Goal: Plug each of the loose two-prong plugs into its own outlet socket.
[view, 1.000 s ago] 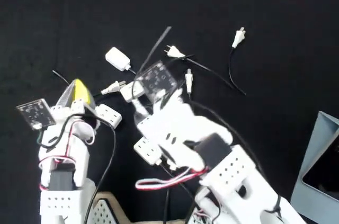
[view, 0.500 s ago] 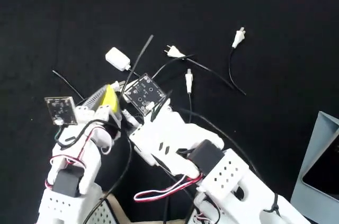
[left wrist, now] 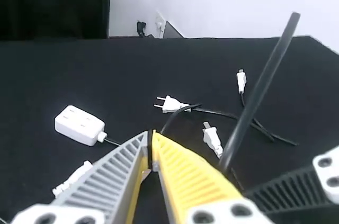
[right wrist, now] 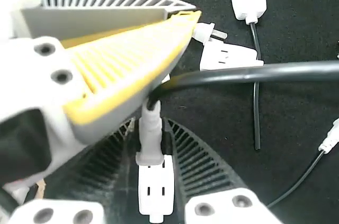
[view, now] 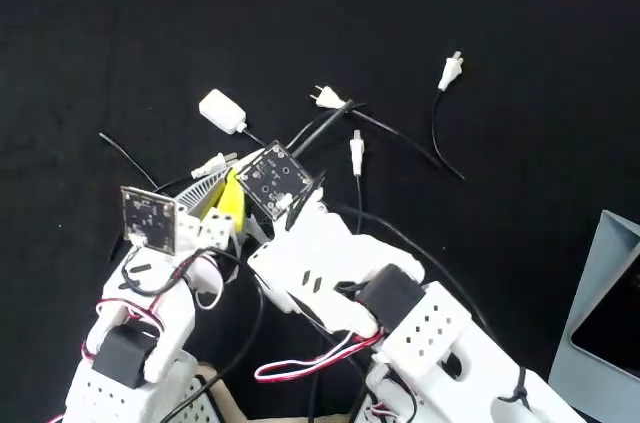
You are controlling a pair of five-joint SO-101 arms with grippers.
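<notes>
Left claw [left wrist: 150, 135] pinches tight on nothing; right claw [right wrist: 150, 126] clamps a white plug [right wrist: 156, 189].

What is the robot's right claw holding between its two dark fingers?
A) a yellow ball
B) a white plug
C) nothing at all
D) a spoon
B, since the right wrist view shows the right gripper closed around a white plug.

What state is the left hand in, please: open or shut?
Shut. The left hand has its grey and yellow fingers pressed together, clamped on nothing.
</notes>
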